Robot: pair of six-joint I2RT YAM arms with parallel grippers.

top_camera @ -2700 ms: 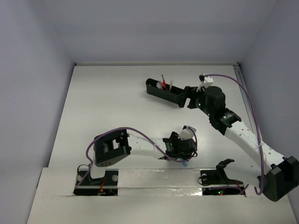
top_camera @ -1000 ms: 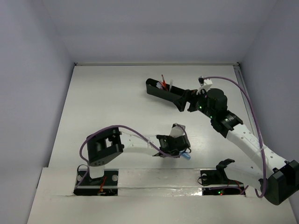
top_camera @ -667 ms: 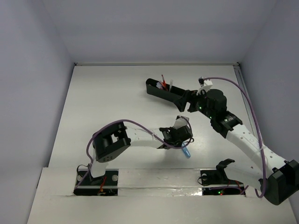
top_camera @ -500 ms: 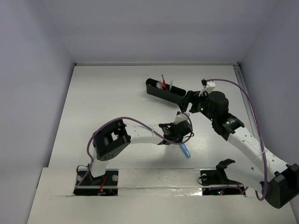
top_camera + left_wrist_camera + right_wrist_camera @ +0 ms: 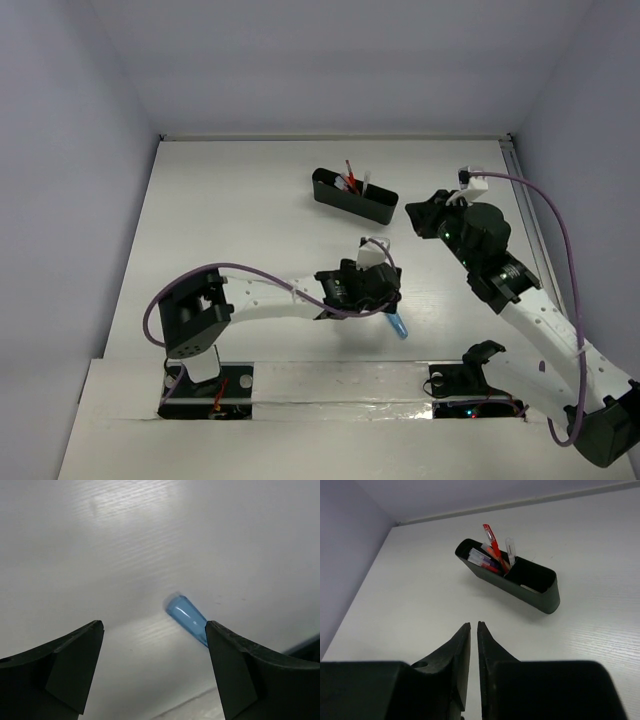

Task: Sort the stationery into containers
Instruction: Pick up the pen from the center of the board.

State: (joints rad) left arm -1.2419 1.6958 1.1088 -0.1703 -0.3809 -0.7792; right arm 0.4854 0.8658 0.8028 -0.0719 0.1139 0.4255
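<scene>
Right pincer (image 5: 474, 626) withdrawn from tray (image 5: 532, 599), pressed together; left pincer (image 5: 154, 626) spread above blue capsule (image 5: 187, 618).

High rear overview; low wrist views, right sharing the black tray (image 5: 352, 201).

Both arms are built of white links dotted with small holes, joined by blocky black motor housings. The left arm (image 5: 262, 293) and the right arm (image 5: 540, 320) each carry a thin purple cable (image 5: 556, 235) that loops free of the links. A small white block (image 5: 474, 181) sits at each wrist. Tiny green lights (image 5: 449, 237) glow on the right arm's housings. Set into the front rail (image 5: 340, 385), black base plates (image 5: 205, 392) show red wiring. The fingers (image 5: 65, 665) are matte black, wedge-shaped plastic.
</scene>
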